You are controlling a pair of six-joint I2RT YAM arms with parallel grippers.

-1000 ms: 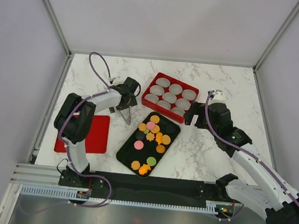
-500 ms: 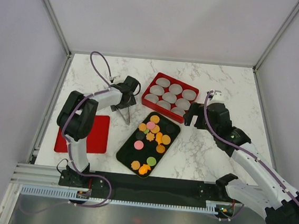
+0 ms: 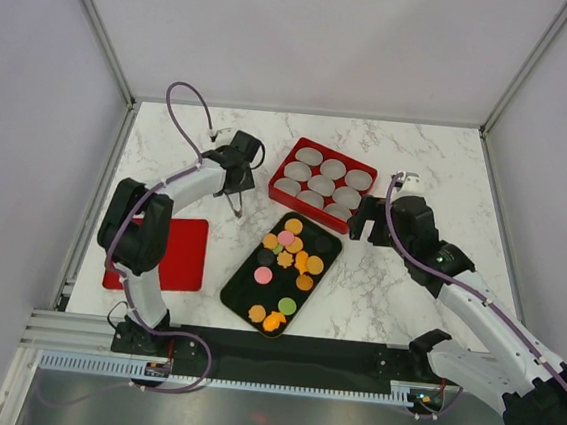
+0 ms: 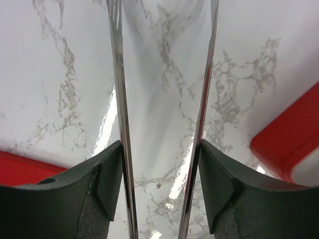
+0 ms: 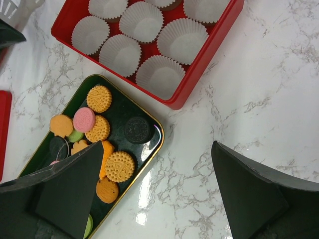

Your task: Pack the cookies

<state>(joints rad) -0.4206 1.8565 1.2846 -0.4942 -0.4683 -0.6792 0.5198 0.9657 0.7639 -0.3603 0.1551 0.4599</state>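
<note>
Fingers (image 5: 65,189) of the right gripper (image 3: 362,220) stand spread and empty, hovering just off the far right corner of the black tray (image 3: 239,291), where the cookies (image 3: 289,258) lie scattered. That arm bends sharply at the elbow. Off the tray's far left corner, the outstretched left gripper (image 3: 234,180) clasps metal tongs (image 4: 119,124) that point down at the surface (image 5: 259,99). Just beyond the tray sits a red box (image 5: 193,74) of paper cups (image 5: 182,40).

Marble table (image 3: 419,165) with packing ware

A red box (image 5: 212,52) is filled with white fluted paper cups (image 5: 182,40) (three rows of three). Just beside it a black tray (image 3: 242,291) is laid at an angle. A flat red lid (image 3: 187,258) is set well to the left. Metal tongs (image 4: 118,99) are seen over bare marble, blades apart.
</note>
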